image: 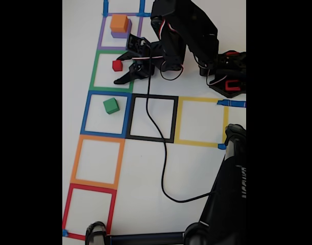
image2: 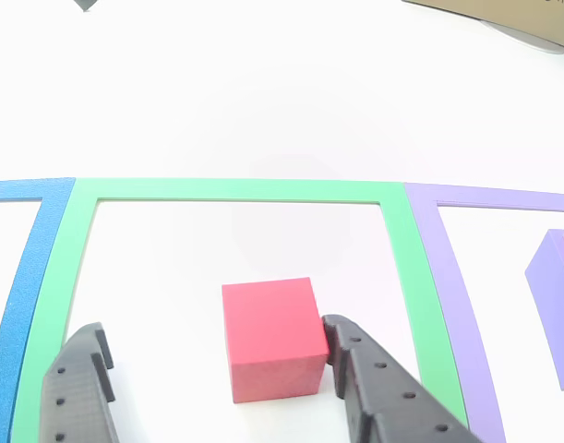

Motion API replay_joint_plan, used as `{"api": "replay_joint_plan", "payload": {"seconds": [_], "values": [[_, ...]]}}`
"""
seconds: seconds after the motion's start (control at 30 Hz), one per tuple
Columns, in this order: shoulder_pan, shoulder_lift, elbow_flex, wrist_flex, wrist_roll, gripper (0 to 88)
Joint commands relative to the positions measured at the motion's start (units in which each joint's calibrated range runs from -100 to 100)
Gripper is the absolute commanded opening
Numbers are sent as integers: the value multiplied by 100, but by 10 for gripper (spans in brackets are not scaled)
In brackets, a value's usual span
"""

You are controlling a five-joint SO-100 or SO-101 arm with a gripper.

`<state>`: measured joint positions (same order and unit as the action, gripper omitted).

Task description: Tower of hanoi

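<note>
A small red cube (image: 117, 65) sits inside the green tape square (image: 93, 71). My gripper (image: 118, 70) is open around it, one finger on each side. In the other view the red cube (image2: 270, 337) lies between the fingers; the right finger (image2: 374, 392) touches its side while the left finger (image2: 78, 392) stands well apart. In the purple square (image: 102, 35) an orange cube (image: 119, 22) rests on a purple cube (image: 120, 34), seen at the right edge as purple cube (image2: 554, 314). A green cube (image: 111, 105) sits in the blue square (image: 87, 112).
Orange (image: 75, 158) and red (image: 68, 209) tape squares continue the column downward; black (image: 173, 120) and yellow (image: 224, 122) squares lie right of the blue one. A black cable (image: 163, 158) trails across the table. A black stand (image: 230, 189) occupies the lower right.
</note>
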<state>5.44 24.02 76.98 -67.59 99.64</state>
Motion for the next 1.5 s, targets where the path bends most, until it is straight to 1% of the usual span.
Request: {"api": "replay_joint_plan", "payload": {"seconds": [0.0,0.2,0.5,0.87,1.17,1.33,1.47], "values": [[-55,-16,-98,-83,36,232],[-94,-16,-134,-18,36,211],[-122,24,-198,23,36,131],[-122,65,-253,47,36,57],[-132,8,-271,160,36,36],[-141,-452,-180,492,36,35],[-189,-1558,47,1383,36,33]]}}
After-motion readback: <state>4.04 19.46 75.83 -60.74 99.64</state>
